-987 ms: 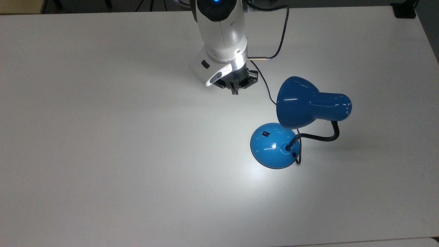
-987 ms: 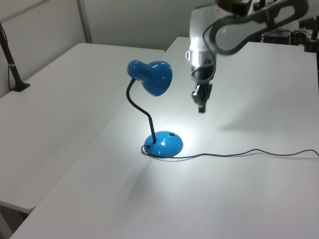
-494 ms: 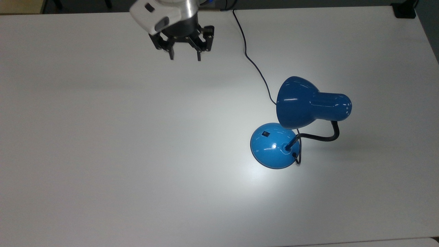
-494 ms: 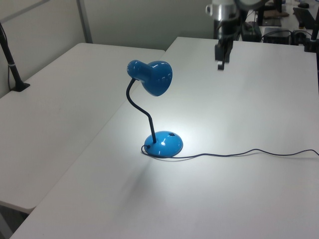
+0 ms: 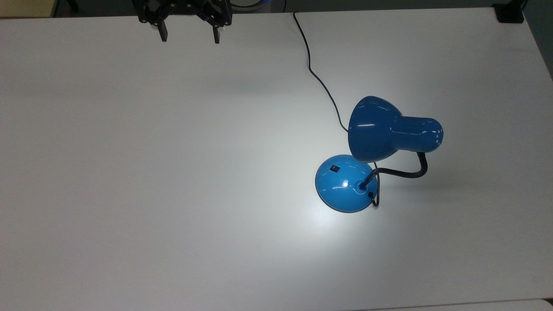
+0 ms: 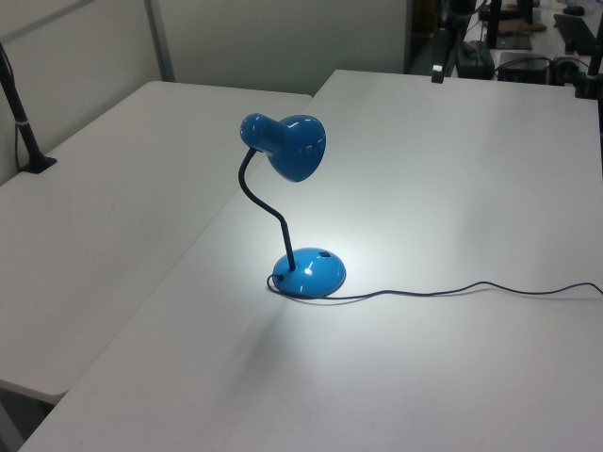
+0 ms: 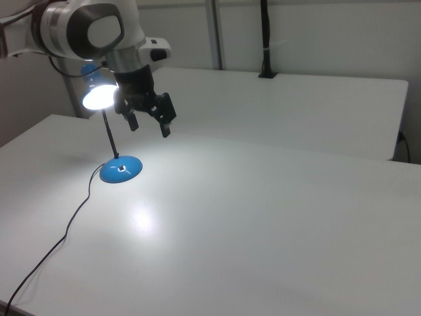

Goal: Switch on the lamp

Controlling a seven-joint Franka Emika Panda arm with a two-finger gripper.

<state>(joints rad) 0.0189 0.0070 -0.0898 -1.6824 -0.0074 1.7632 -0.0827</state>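
Lamp [image 5: 345,183] lit, standing on white bench [image 5: 129,172] toward the top view's right edge, roughly midway between far and near edges; bright pool cast on surface around domed base. Shade [image 5: 373,129] raised over base on bent gooseneck. Cord [image 5: 317,77] trailing to far edge. Gripper [image 5: 189,34] raised over far edge, fingers spread wide, holding nothing, well apart from lamp.

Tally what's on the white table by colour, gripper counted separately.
Blue: 1, the lamp, lit, with its black cord trailing across the table.
Black: 1, the gripper, open, above the table's far edge.
Total: 2
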